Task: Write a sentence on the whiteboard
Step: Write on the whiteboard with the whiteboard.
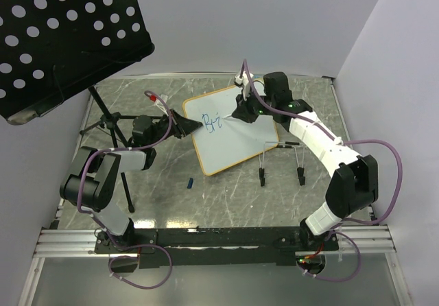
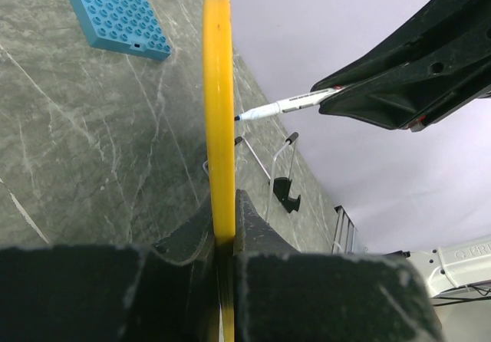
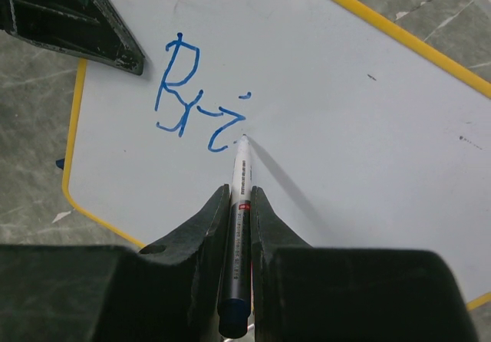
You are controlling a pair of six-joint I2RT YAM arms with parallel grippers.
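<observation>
Lying just beyond the tips of the right jaws, the sentence (image 3: 198, 112) is showing only its first blue letters on the glossy, yellow-rimmed whiteboard (image 3: 360, 104). The slim marker (image 3: 240, 166) is pointing straight out from those jaws, which are clamping its barrel, and its tip appears to be touching the board. The left jaws are pinching the board's rim edge-on over the marbled worktop (image 2: 77, 166).

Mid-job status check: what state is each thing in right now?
left gripper: shut on whiteboard rim
right gripper: shut on marker
whiteboard: held by its rim
sentence: unfinished, only "Bri" written
marker: uncapped, tip at the "i"
blue studded plate: lying flat, untouched
</observation>
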